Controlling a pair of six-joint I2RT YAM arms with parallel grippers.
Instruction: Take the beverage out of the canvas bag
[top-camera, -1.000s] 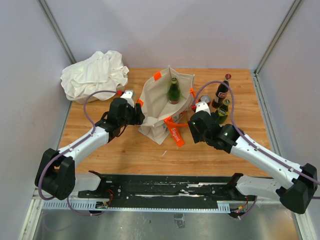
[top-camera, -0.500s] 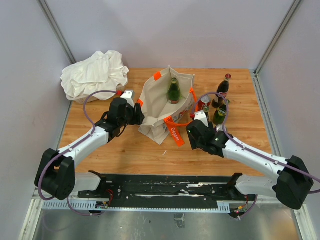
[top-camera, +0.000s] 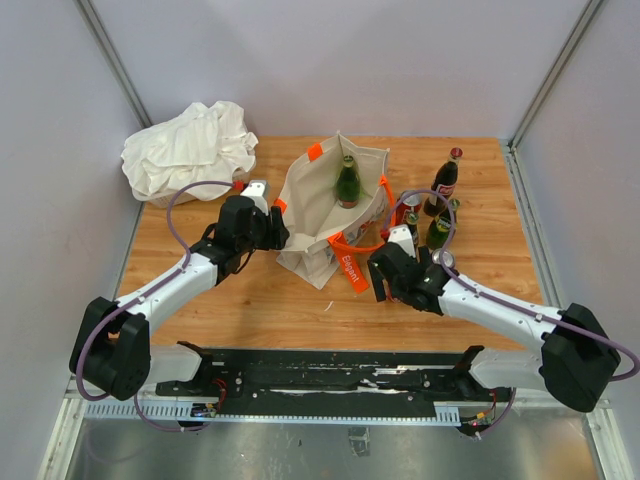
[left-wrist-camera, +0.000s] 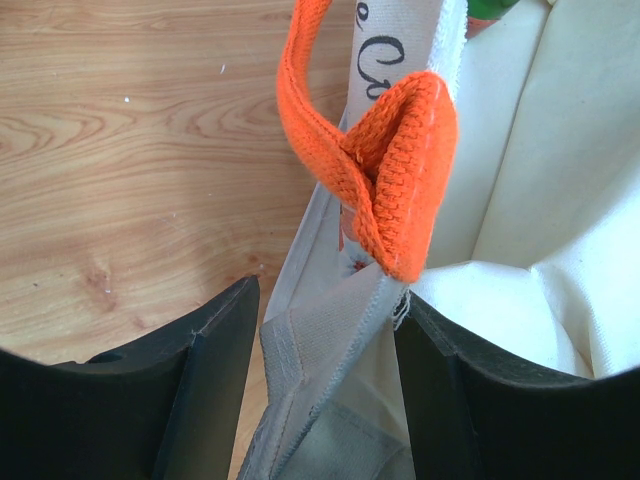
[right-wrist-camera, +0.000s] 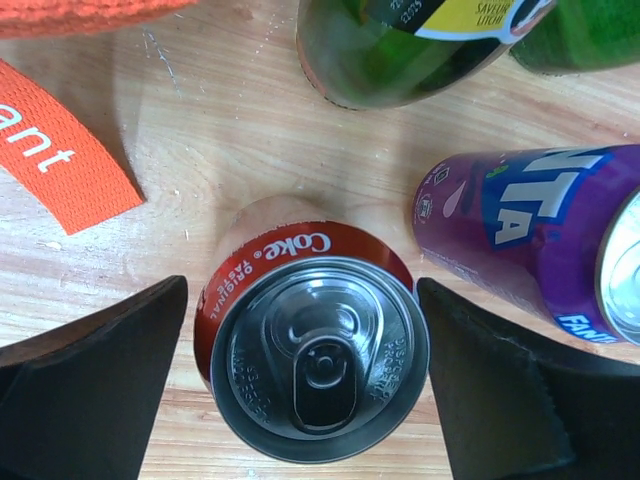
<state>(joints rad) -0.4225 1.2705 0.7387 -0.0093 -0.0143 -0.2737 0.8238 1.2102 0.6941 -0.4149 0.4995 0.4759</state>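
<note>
The canvas bag (top-camera: 315, 205) stands open in the middle of the surface (top-camera: 250, 290) with a green bottle (top-camera: 347, 183) upright inside, toward its far right. The left tool (left-wrist-camera: 325, 330) is partly open around the bag's left wall, just below an orange handle (left-wrist-camera: 395, 165). To the right of the bag, the right tool (right-wrist-camera: 302, 300) is released, its fingers spread either side of an upright Coke can (right-wrist-camera: 312, 355) standing on the wood, with a purple Fanta can (right-wrist-camera: 520, 240) just right of it.
</note>
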